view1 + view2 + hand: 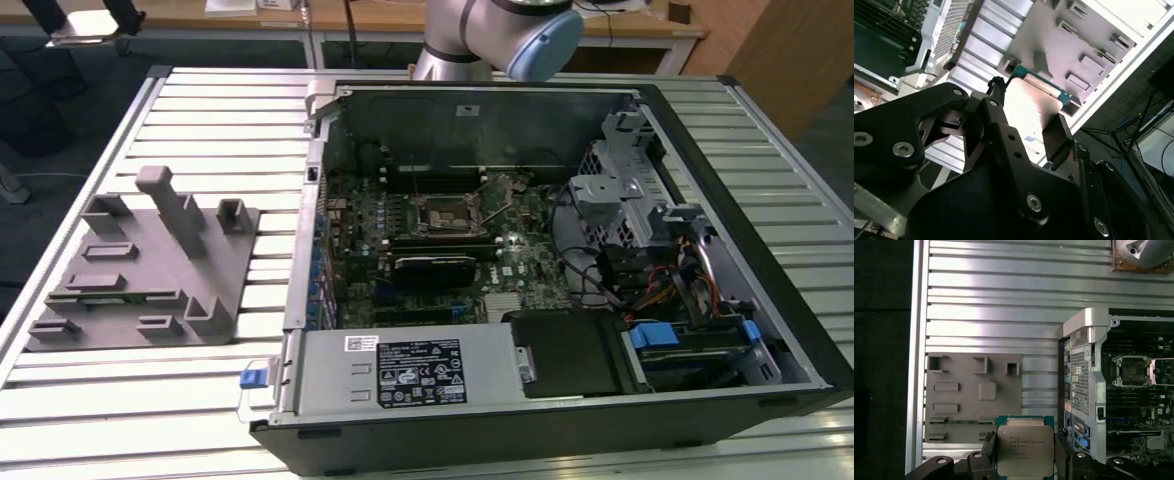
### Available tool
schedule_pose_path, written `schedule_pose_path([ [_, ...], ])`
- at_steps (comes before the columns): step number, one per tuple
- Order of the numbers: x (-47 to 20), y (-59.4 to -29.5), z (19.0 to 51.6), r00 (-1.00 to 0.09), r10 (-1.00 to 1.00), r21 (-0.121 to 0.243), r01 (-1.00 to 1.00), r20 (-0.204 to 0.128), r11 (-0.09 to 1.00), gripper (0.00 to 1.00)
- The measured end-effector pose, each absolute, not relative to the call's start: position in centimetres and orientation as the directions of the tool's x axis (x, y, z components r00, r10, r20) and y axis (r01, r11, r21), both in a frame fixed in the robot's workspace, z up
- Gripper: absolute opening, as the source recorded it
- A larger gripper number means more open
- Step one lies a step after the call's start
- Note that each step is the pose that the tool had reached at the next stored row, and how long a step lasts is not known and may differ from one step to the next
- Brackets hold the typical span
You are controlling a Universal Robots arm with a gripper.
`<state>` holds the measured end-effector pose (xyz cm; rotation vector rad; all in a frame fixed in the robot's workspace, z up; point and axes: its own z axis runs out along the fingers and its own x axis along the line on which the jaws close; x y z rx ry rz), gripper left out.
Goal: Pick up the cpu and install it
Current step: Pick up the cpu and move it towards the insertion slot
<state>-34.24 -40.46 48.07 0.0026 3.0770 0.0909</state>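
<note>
Held in gripper (1024, 444), cpu (1025, 454) lid faces cam.

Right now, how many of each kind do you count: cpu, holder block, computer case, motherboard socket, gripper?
cpu: 1, clamped in the gripper
gripper: 1
grey holder block: 1
open computer case: 1
motherboard socket: 1
Total: 5

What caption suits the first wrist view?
Claw gripping the cpu, with the grey holder block and open computer case beyond.
</note>
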Motion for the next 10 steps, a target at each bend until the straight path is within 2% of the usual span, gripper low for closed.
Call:
schedule_pose_path([
  [10,-29.7,-40.4,47.6,-0.998,0.004,0.059,0.0,-0.063,0.998,0.54],
])
